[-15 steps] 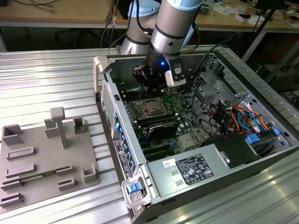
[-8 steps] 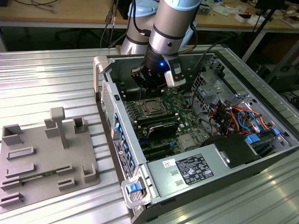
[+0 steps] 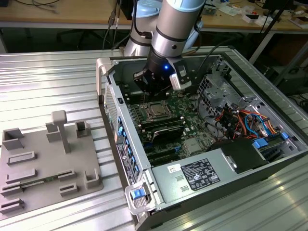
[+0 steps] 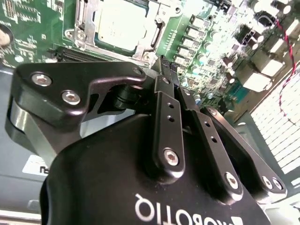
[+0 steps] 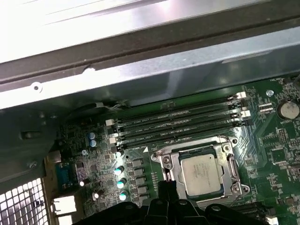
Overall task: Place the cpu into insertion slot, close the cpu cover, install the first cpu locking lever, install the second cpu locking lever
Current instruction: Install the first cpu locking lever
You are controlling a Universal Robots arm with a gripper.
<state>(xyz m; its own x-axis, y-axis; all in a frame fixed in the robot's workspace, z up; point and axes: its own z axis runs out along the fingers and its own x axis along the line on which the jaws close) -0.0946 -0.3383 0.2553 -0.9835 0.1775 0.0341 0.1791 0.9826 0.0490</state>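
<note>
Ribbed aluminium worktop (image 3: 48, 82) carries an open computer case (image 3: 168, 173) lying on its side. A grey fixture tray (image 3: 43, 159) lies on the worktop at the exterior view's left, well apart from the case. The robot arm (image 3: 175, 19) reaches down into the case over the green motherboard (image 3: 187, 103). A power supply (image 3: 192, 175) occupies the near end of the case. The gripper (image 4: 163, 63) hangs low over the board with its fingers (image 5: 165, 183) drawn together and holding nothing. Their tips stand just beside one corner of the cpu cover (image 5: 197, 151); contact cannot be determined. The cpu cover lies flat over the insertion slot (image 5: 225, 173). The cpu (image 5: 201, 174) is seated in the insertion slot, silver face up, framed by the cut-out. Lever positions cannot be determined.
</note>
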